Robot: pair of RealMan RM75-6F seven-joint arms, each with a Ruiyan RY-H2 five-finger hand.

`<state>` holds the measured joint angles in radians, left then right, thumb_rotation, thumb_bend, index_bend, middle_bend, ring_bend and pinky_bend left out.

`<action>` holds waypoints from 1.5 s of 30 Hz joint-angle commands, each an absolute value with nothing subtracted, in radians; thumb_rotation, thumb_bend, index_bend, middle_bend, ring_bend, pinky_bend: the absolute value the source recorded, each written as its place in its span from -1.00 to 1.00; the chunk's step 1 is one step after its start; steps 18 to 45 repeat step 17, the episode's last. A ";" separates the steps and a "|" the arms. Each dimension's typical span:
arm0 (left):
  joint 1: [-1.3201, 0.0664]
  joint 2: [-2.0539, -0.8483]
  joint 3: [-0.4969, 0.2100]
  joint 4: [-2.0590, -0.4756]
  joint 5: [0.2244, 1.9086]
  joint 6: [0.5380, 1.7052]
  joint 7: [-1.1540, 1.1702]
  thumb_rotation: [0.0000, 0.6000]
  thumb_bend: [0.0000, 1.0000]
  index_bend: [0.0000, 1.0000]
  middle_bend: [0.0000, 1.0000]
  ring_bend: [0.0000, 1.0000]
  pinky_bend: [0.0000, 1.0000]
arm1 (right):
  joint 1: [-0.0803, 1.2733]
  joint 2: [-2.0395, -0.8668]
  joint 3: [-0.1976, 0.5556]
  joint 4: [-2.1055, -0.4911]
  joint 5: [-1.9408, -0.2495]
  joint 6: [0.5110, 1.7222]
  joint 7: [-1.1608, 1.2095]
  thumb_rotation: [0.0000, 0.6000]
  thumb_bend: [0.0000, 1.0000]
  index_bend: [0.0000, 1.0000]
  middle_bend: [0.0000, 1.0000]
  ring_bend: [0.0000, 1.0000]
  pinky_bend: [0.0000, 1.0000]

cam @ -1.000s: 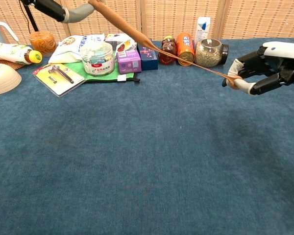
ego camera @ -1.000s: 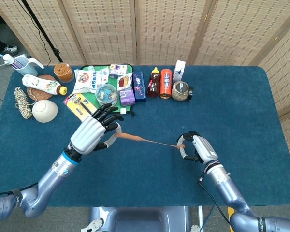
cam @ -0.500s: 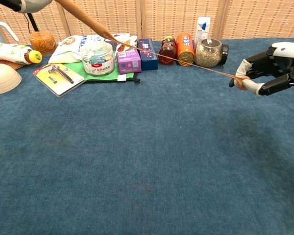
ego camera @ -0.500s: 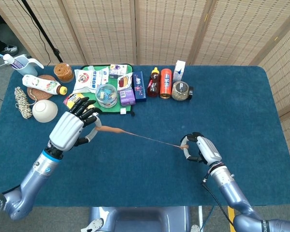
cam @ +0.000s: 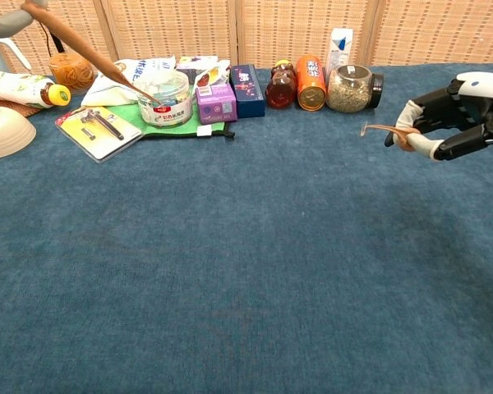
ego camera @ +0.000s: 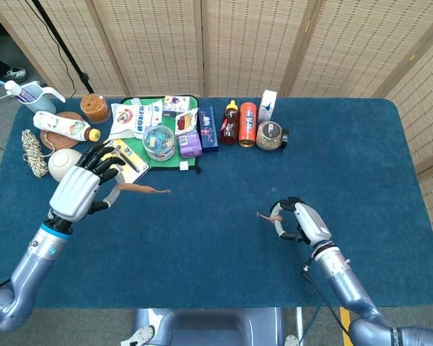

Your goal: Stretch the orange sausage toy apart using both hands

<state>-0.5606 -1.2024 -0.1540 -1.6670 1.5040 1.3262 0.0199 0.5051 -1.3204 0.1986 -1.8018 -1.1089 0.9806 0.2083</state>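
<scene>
Two pieces of orange sausage toy (ego camera: 141, 189): your left hand (ego camera: 78, 191) grips the longer, its tail pointing right; your right hand (ego camera: 301, 223) pinches a short stub (cam: 380, 128) pointing left. Both hang above the table (ego camera: 224, 252), well apart.

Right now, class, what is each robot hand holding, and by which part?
The stretchy orange sausage toy has snapped: the left hand holds the longer piece by its thick end, and the right hand pinches the short stub by one end.
</scene>
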 commanded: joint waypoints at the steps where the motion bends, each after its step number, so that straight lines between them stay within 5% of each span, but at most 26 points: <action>1: -0.545 -1.192 -0.154 -1.644 1.486 1.327 0.015 1.00 -0.20 0.74 -0.33 -0.72 -0.80 | 0.503 -1.321 0.198 -1.801 -1.109 0.981 0.210 1.00 0.14 0.47 -0.28 -0.43 -0.81; 45: -0.520 -1.193 -0.160 -1.639 1.489 1.337 -0.075 1.00 -0.20 0.69 -0.33 -0.72 -0.80 | 0.500 -1.322 0.199 -1.799 -1.111 0.980 0.207 1.00 0.14 0.47 -0.28 -0.42 -0.81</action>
